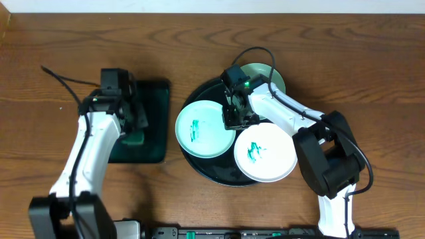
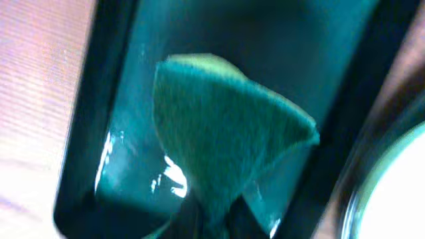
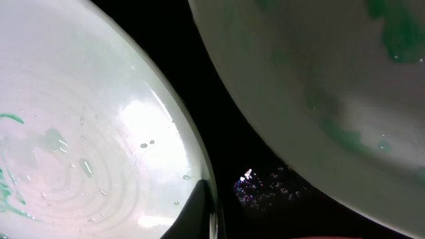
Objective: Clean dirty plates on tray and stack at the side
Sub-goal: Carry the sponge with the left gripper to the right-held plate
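Observation:
The round black tray (image 1: 214, 174) holds three plates. A mint-green plate (image 1: 199, 129) with a teal smear lies at its left, a white plate (image 1: 267, 153) with a teal smear at the front right, and a second mint-green plate (image 1: 269, 74) at the back, partly under the right arm. My right gripper (image 1: 234, 118) is closed on the right rim of the left mint-green plate (image 3: 80, 146); one dark finger (image 3: 207, 218) lies over that rim. Another smeared plate (image 3: 319, 86) fills the upper right of that view. My left gripper (image 1: 135, 125) pinches a green sponge (image 2: 226, 133) at its jaws (image 2: 212, 224).
A smaller black rectangular tray (image 1: 154, 99) stands left of the round tray, wet and glossy inside (image 2: 133, 172). Brown wooden table (image 1: 53, 53) lies all round. The right arm stretches across the back of the round tray.

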Motion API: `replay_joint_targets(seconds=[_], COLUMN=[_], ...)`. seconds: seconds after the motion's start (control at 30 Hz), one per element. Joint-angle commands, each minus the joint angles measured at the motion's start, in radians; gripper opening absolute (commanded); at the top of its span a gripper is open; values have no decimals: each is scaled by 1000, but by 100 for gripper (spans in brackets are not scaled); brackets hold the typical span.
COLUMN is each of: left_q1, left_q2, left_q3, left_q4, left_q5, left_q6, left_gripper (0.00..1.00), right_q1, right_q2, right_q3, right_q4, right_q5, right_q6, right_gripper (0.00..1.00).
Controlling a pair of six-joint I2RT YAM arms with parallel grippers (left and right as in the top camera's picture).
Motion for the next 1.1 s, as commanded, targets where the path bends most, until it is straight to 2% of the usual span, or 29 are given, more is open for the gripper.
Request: replay_joint_targets(seconds=[0.0,0.4,0.57,0.7,0.87,1.07], left_q1=[6,6,-5,-61,-198,-320], left_q2=[72,122,121,121,121,129], left_q3=[14,23,41,82,132,142], left_q4=[-21,53,95,77,42,56], left_q5=[-25,-11,171,191,190,190], left_q6=[-51,-63,-39,-42,-39,-117], left_gripper=[7,7,7,7,7,7], right_q1=[10,10,10,10,10,10], right_q2=[28,28,28,28,28,28], right_q3=[-37,-37,-37,-37,-37,-37], right_q4=[-13,-11,-5,-5,-5,-5], right_q5=[9,2,1,-3,-15,-17], right_q6=[-22,-22,-21,-21,-21,-21], right_gripper=[1,1,1,1,1,1])
